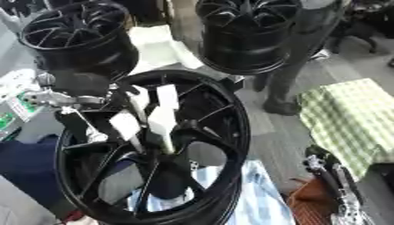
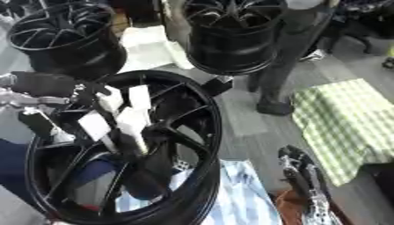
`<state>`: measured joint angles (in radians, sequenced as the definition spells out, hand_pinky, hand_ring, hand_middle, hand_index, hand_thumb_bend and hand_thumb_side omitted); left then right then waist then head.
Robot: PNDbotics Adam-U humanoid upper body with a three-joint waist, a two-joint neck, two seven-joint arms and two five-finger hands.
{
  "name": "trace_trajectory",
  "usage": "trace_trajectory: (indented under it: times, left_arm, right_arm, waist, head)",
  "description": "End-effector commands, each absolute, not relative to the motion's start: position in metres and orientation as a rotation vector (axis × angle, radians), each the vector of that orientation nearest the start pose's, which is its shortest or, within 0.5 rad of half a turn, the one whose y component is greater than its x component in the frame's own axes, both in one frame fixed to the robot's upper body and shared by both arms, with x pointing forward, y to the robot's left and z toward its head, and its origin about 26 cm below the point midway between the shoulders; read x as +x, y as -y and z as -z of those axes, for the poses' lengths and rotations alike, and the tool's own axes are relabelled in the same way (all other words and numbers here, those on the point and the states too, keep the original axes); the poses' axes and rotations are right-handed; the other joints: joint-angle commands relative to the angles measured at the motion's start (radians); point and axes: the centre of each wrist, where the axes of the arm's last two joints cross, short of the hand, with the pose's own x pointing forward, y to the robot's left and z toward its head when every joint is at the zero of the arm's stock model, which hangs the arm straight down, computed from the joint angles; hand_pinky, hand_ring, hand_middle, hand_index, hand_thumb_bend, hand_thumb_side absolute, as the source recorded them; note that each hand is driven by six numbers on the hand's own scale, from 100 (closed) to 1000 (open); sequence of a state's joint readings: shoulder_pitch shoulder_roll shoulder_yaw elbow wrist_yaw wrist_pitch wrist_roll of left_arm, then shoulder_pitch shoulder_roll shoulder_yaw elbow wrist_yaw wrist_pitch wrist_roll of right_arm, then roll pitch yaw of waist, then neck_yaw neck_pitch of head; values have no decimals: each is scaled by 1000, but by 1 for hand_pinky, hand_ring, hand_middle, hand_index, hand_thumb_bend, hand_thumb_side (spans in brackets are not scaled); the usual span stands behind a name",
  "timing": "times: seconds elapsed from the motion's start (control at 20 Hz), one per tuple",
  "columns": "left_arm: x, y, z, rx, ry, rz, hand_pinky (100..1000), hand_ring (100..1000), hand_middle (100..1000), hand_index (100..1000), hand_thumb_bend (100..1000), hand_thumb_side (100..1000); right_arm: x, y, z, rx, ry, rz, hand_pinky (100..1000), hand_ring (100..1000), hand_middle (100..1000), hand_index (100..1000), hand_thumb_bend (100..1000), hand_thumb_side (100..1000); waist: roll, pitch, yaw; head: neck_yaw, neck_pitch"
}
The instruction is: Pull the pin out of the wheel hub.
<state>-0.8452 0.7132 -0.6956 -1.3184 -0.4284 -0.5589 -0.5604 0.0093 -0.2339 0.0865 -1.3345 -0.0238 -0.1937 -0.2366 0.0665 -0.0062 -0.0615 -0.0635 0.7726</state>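
Nearest us, the black wheel hub [image 1: 154,149] looks rigid and heavy. Our left robot hand [image 1: 146,116] reaches over its edge; finger closure and the pin cannot be made out. Right robot hand [image 1: 331,184] idles, grip unclear.

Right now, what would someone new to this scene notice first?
The big black wheel hub fills the near centre, with the left robot hand reaching into its spokes, pale blocks near the middle. Two more black wheels stand behind it, one far left and one at top centre. A green checked cloth lies to the right.
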Motion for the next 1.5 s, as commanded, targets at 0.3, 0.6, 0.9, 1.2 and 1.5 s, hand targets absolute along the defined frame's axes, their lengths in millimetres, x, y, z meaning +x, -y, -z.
trace_trajectory:
  times: [0.3, 0.6, 0.9, 1.2, 1.5]
  left_arm:
    - [424, -248, -216, -106, -1418, -2891, 228, 1000, 392, 622, 100, 158]
    - [424, -259, -244, -160, -1545, -2817, 227, 1000, 386, 618, 101, 155]
    - [415, -298, -270, -285, -1665, -2820, 226, 1000, 386, 617, 136, 147]
    - [386, -365, -282, -452, -1766, -2944, 228, 1000, 390, 623, 158, 141]
    - [363, -433, -261, -628, -1779, -3213, 246, 1000, 405, 639, 178, 147]
  right_arm:
    - [260, 300, 63, -309, 1543, -58, 720, 696, 720, 859, 236, 677]
    - [260, 300, 63, -309, 1541, -54, 720, 696, 720, 859, 237, 677]
    - [259, 301, 64, -313, 1540, -49, 720, 696, 720, 859, 238, 677]
    - [258, 304, 64, -326, 1537, -42, 721, 696, 720, 859, 237, 678]
    - [256, 307, 64, -343, 1532, -34, 721, 696, 720, 859, 234, 681]
  waist:
    - [-4, -16, 4]
    - [-4, -17, 6]
    - [-3, -17, 14]
    - [-3, -13, 32]
    - [-7, -14, 49]
  head:
    - [1, -3]
    - [-2, -3]
    - [-7, -3]
    - [-17, -3]
    - [-22, -3]
